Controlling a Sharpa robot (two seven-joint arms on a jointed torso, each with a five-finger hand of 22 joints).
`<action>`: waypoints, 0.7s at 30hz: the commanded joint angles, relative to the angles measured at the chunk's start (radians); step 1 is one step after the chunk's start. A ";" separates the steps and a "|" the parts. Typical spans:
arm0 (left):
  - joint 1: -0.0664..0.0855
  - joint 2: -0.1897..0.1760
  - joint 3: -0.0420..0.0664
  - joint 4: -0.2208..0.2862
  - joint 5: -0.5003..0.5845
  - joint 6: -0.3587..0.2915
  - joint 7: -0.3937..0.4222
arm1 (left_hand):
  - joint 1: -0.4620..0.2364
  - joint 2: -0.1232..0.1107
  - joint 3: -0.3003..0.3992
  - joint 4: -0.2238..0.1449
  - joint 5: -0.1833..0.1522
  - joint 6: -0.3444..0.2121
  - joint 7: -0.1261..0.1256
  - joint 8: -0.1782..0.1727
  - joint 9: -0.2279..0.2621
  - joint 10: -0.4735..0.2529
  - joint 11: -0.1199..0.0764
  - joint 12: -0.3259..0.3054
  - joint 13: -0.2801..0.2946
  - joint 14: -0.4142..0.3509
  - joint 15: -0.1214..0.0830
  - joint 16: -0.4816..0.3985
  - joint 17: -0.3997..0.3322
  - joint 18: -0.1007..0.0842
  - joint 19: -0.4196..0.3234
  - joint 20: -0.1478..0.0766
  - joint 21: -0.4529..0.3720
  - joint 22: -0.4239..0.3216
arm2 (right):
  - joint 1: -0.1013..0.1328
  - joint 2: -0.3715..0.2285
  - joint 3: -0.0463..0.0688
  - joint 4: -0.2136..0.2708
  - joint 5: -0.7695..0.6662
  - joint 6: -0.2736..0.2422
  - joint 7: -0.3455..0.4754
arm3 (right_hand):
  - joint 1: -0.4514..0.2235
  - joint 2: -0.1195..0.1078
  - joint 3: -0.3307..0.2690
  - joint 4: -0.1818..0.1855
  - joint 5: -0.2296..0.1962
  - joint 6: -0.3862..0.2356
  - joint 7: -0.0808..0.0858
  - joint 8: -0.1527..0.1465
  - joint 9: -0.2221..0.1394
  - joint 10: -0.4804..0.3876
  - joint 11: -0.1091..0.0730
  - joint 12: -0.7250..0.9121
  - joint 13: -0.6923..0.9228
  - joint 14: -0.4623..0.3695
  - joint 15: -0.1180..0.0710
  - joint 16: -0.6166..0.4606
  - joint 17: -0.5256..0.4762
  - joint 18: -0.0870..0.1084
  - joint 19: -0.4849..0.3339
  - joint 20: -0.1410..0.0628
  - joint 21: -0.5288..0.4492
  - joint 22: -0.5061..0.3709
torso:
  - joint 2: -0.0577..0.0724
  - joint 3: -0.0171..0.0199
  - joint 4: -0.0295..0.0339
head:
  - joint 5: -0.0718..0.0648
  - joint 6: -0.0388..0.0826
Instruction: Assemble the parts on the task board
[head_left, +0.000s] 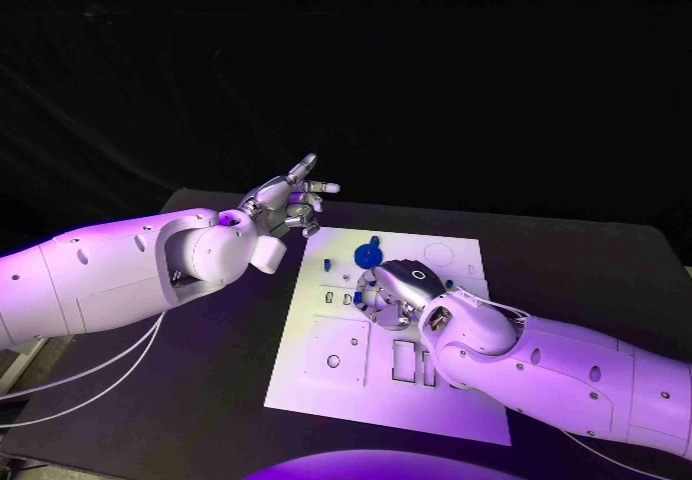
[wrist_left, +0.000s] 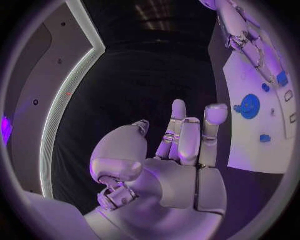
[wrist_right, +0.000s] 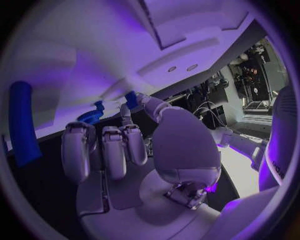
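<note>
- Spanning the middle of the black table (head_left: 577, 260), the flat white rectangular task board (head_left: 339, 380) serves as the reference for every position below.
- Left hand (head_left: 289, 205): raised off the board's far left corner, clear of its surface, fingers loosely extended and spread, holding nothing.
- Right hand (head_left: 397, 292): held well above the board's centre, palm down, fingers curled toward the surface. Whether they clamp a part cannot be determined; the right wrist view places a fingertip (wrist_right: 132, 100) against a small blue piece, with the grasp itself unclear.
- Round blue disc-shaped part with side tabs (head_left: 369, 250): resting on the board just beyond the right hand, toward the far edge.
- Long blue bar-shaped part (wrist_right: 24, 125): near the right hand's fingers; exact board position unclear.
- Small blue block parts (head_left: 329, 264): on the board, left of the disc.
- Step in hand, by judgement: seating or picking a part at board centre.
- Next move likely requires aligning that piece with its recess and pressing squarely.
</note>
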 joint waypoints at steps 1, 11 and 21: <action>0.002 0.002 0.001 0.002 -0.008 0.026 0.000 | 0.006 0.007 -0.006 -0.001 0.007 -0.005 -0.001 -0.006 -0.001 -0.005 0.000 -0.004 -0.002 -0.004 0.002 -0.002 0.001 0.007 0.004 0.004 0.000 0.001 | -0.001 0.001 0.000 -0.001 -0.016 0.012 -0.004 | 0.004 -0.010 -0.006 -0.002 -0.005 -0.006 0.001 -0.004 -0.001 -0.005 0.005 -0.007 0.131 0.096 0.006 -0.001 0.237 0.000 0.017 0.003 -0.006 0.187 | 0.000 0.0002 -0.0008 | 0.000 -0.001; 0.002 0.002 0.001 0.002 -0.014 0.032 -0.002 | 0.009 0.008 -0.007 -0.001 0.007 -0.004 -0.001 -0.005 -0.001 -0.006 0.000 -0.004 -0.003 -0.002 0.003 0.002 0.006 0.006 0.010 0.004 0.005 0.009 | -0.001 0.001 0.000 -0.003 -0.018 0.019 -0.005 | 0.001 -0.014 -0.009 0.000 -0.011 -0.019 0.007 -0.013 -0.007 -0.012 0.011 -0.014 0.124 0.095 0.011 -0.003 0.230 0.002 0.012 0.006 -0.016 0.182 | -0.001 -0.0002 0.0002 | -0.001 -0.002; 0.002 0.001 0.001 0.003 -0.015 0.032 -0.002 | 0.009 0.008 -0.007 -0.001 0.007 -0.004 -0.001 -0.005 -0.001 -0.006 0.000 -0.004 -0.003 -0.002 0.003 0.002 0.006 0.006 0.010 0.004 0.005 0.009 | -0.001 0.000 0.000 -0.003 -0.018 0.024 -0.005 | 0.006 -0.007 -0.006 0.000 -0.015 -0.011 0.006 -0.011 -0.007 -0.011 0.011 -0.012 0.126 0.095 0.013 -0.003 0.230 0.002 0.012 0.009 -0.017 0.183 | 0.000 -0.0006 -0.0008 | -0.002 -0.002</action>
